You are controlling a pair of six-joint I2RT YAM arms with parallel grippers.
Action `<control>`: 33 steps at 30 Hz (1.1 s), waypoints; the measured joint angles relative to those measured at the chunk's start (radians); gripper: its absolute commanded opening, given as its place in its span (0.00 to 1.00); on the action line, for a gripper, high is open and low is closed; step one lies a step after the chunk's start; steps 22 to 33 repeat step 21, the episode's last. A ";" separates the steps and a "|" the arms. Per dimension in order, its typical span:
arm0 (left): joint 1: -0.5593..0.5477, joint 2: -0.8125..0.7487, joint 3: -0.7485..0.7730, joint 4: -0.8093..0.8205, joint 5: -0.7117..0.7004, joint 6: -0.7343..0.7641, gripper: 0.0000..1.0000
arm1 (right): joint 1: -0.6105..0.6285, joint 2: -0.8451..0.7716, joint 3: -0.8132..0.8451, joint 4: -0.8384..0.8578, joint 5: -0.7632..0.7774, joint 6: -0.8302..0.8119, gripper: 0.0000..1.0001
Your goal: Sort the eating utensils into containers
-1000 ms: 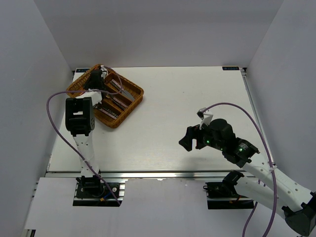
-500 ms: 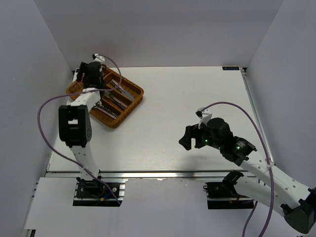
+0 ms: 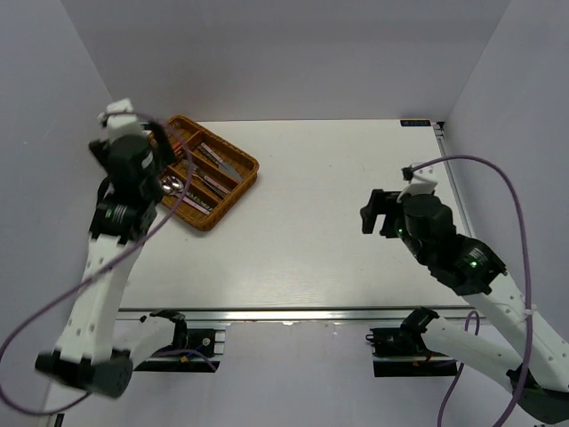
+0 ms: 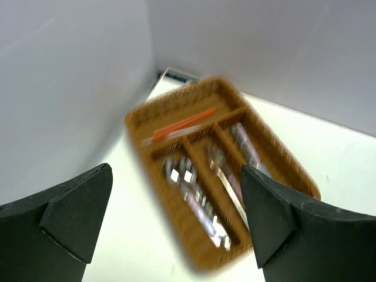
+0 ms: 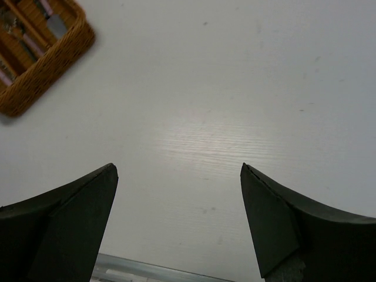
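The brown woven tray (image 3: 238, 189) stands at the far left corner of the white table (image 3: 338, 222), turned at an angle. In its long compartments lie silver utensils (image 4: 200, 202) with dark and pink handles. One end compartment holds thin red chopsticks (image 4: 182, 124). The left claw (image 4: 175, 170) hangs above the tray, spread wide, holding nothing. The right claw (image 5: 177, 167) is also spread and empty, over the right side of the table, well apart from the tray.

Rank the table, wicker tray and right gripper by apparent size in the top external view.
1. table
2. wicker tray
3. right gripper, smallest even though it seems raised nearer the camera
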 measured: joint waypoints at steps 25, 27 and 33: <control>-0.024 -0.783 -0.367 -0.536 -0.002 -0.321 0.98 | 0.000 -0.231 0.235 -0.350 0.121 -0.045 0.90; -0.024 -0.783 -0.367 -0.536 -0.002 -0.321 0.98 | 0.000 -0.231 0.235 -0.350 0.121 -0.045 0.90; -0.024 -0.783 -0.367 -0.536 -0.002 -0.321 0.98 | 0.000 -0.231 0.235 -0.350 0.121 -0.045 0.90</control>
